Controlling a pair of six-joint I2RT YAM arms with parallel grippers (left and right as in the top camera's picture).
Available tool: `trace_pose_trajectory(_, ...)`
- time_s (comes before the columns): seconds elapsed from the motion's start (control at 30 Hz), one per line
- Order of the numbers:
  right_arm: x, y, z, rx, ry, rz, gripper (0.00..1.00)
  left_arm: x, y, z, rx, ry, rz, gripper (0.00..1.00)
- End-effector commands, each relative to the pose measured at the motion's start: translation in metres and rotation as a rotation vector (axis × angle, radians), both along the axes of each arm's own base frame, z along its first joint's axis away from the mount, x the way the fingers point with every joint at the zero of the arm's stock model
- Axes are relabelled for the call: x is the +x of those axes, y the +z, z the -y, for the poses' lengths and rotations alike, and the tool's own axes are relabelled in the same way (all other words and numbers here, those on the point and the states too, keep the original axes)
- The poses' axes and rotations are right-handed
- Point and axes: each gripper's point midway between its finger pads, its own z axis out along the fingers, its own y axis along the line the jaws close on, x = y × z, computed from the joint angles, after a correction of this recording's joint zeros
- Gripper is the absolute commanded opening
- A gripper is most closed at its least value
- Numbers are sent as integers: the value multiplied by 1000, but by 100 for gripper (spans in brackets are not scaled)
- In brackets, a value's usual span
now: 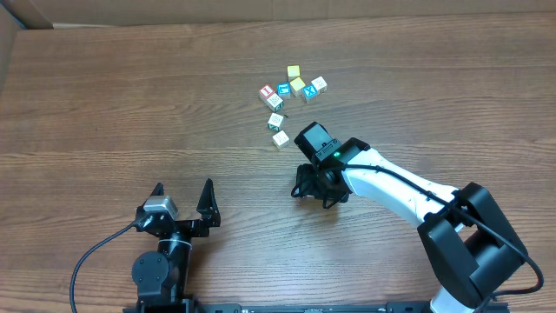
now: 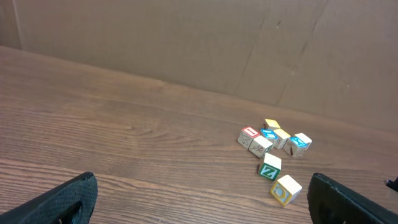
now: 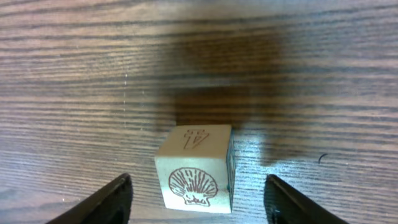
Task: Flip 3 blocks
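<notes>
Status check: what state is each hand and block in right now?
Left hand, open, empty.
Right hand, open, straddling the shell block without touching it.
Shell block, resting on the table, shell picture on the top face.
Block cluster, resting on the table, no hand on it.

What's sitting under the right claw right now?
One cream block with a shell print, on the table between the open fingers, touching neither. Overhead, the right claw hides it; its underside cannot be seen.
</notes>
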Motion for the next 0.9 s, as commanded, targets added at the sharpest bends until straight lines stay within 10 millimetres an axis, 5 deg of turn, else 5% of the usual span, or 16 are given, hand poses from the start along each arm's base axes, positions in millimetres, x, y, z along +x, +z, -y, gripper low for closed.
trace_pose_trajectory(0.0,18,17,-4,22,34,38,76,0,0,1,20,-5,4,100)
trace_pose_trajectory(0.2,69,84,-6,69,69,158,99,0,0,1,20,-5,3,100)
trace_pose_trajectory(0.4,109,116,-26,145,141,347,100,0,0,1,20,-5,3,100)
trace_pose_trajectory(0.57,119,109,-48,175,176,397,100,0,0,1,20,-4,3,100)
trace_pose_trajectory(0.73,124,70,-63,97,205,405,100,0,0,1,20,-5,3,100)
trace_pose_trajectory(0.87,128,30,-65,21,211,389,89,0,0,1,20,-5,3,100)
